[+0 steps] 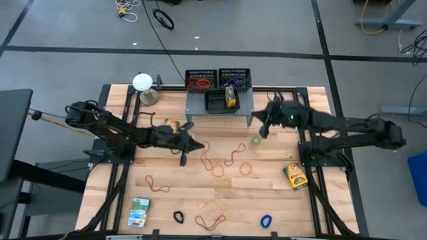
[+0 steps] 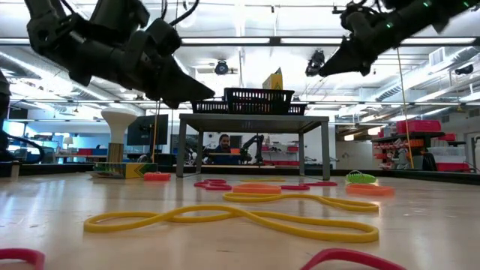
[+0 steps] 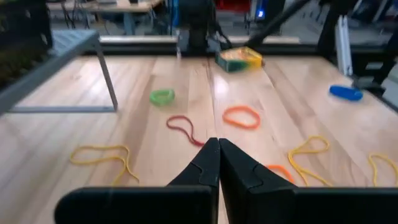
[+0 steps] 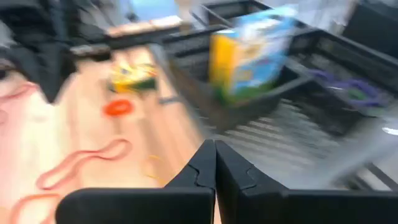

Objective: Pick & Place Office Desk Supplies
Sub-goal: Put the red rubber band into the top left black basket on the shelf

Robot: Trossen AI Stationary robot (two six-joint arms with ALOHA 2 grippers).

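Dark arms reach inward above the table, left claw (image 1: 185, 158) and right claw (image 1: 264, 128) both closed, empty

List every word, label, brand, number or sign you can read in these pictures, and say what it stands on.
No text can be read in any view.
Card box standing in the mesh tray: print blurred, unreadable.
Card box at the table's right side: print too small.
Green-white card box at the table's near left: print too small.
Card box beside the left arm: print too small.
Signs in the room behind the table: too small to read.
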